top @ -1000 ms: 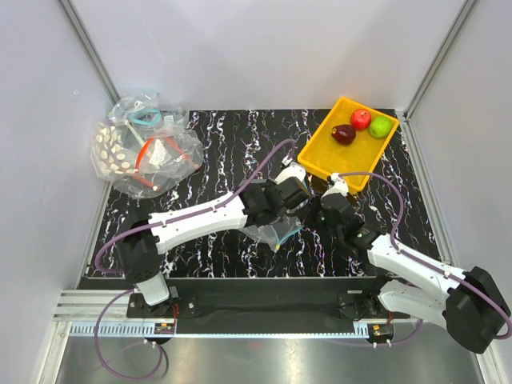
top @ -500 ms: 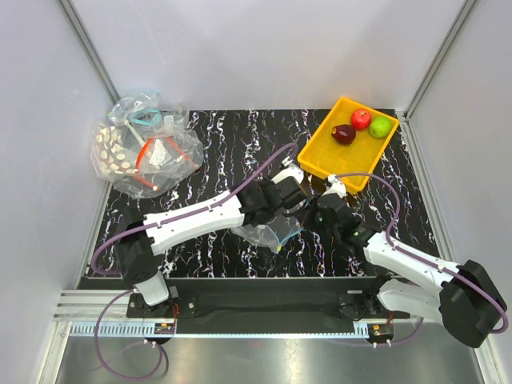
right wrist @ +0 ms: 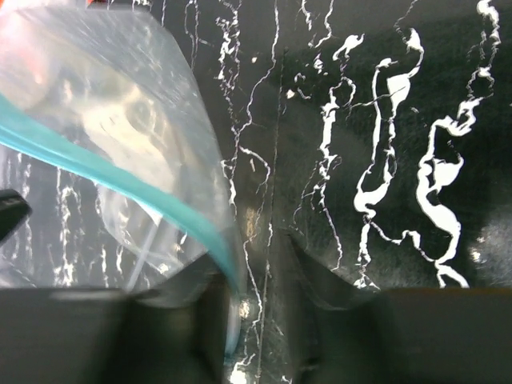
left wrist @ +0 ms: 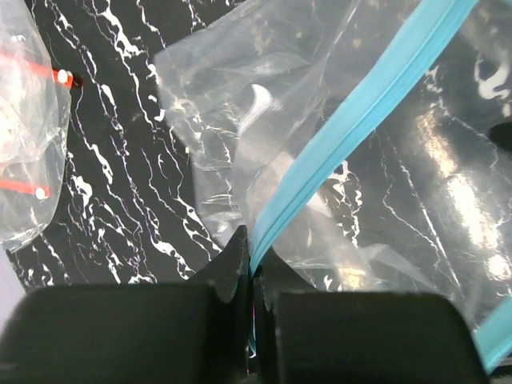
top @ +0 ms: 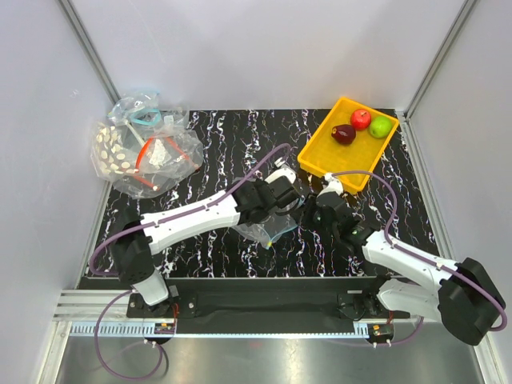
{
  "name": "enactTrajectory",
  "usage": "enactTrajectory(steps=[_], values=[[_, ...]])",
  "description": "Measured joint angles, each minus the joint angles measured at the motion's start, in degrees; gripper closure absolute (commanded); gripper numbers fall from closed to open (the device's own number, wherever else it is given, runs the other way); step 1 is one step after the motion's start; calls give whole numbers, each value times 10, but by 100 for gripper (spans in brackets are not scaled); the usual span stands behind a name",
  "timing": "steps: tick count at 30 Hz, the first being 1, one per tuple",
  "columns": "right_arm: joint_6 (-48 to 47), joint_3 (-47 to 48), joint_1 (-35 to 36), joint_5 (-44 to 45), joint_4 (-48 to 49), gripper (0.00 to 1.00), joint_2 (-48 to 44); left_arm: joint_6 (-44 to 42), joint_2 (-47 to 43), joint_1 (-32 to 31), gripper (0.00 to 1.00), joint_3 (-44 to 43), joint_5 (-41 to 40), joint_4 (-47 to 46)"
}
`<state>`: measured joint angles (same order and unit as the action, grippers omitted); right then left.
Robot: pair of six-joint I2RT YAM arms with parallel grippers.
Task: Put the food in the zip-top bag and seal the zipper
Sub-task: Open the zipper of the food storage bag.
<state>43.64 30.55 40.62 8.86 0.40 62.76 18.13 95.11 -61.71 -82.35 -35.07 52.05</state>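
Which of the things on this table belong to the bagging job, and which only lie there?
Job: bag, zipper, red fruit, green fruit, maroon fruit.
Lying about: yellow tray (it only holds the fruits), pile of other bags.

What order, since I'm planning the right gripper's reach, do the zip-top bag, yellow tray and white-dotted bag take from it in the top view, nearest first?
1. zip-top bag, beside the right gripper, table centre.
2. yellow tray, back right.
3. white-dotted bag, far back left.
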Motion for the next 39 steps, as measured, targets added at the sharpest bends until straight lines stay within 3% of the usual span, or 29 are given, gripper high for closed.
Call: enactTrajectory(steps=[3, 5, 10, 13, 23, 28, 39], values=[[-9, 0, 0, -9, 0, 50, 0, -8, -15, 3, 100, 0, 10, -4], [-16, 0, 0, -12, -2, 48, -5, -13, -24, 4, 100, -1, 16, -5], [-33, 2, 0, -24, -9, 24, -34, -29, -26, 6, 100, -8, 31, -7], [-46, 5, 1, -36, -12, 18, -41, -37, -26, 10, 100, -7, 41, -13], [-73, 24, 1, -62, -12, 11, -42, -48, -47, 55, 100, 64, 104, -89], [-82, 50, 1, -65, -24, 4, -48, -46, -48, 55, 100, 64, 108, -94], [-131, 138, 1, -20, -114, 1, -98, -33, -48, 55, 100, 15, 95, -52]])
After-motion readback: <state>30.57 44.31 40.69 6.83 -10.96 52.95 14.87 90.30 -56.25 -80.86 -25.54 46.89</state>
